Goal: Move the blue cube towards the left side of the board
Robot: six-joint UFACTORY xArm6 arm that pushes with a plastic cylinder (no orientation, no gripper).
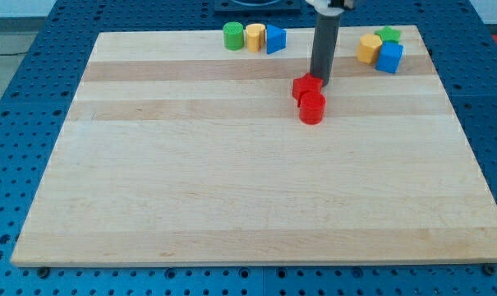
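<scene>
My tip (320,84) is resting on the wooden board (232,197), touching or just beside the upper right edge of a red block (306,86) of uncertain shape; a red cylinder (312,108) is sitting just below my tip, pressing against that red block; there are no jaws here, only a straight dark rod, and it is holding nothing. The blue cube (389,57) is lying well to the view's right of my tip and slightly above it, near the board's top right corner; it is touching a yellow block (368,49) on its left, with a green star-like block (388,34) just above. Well to the view's left of my tip and above it, a green cylinder (233,36), a yellow cylinder (255,38) and a blue triangular block (275,39) are standing in a row along the top edge.
</scene>
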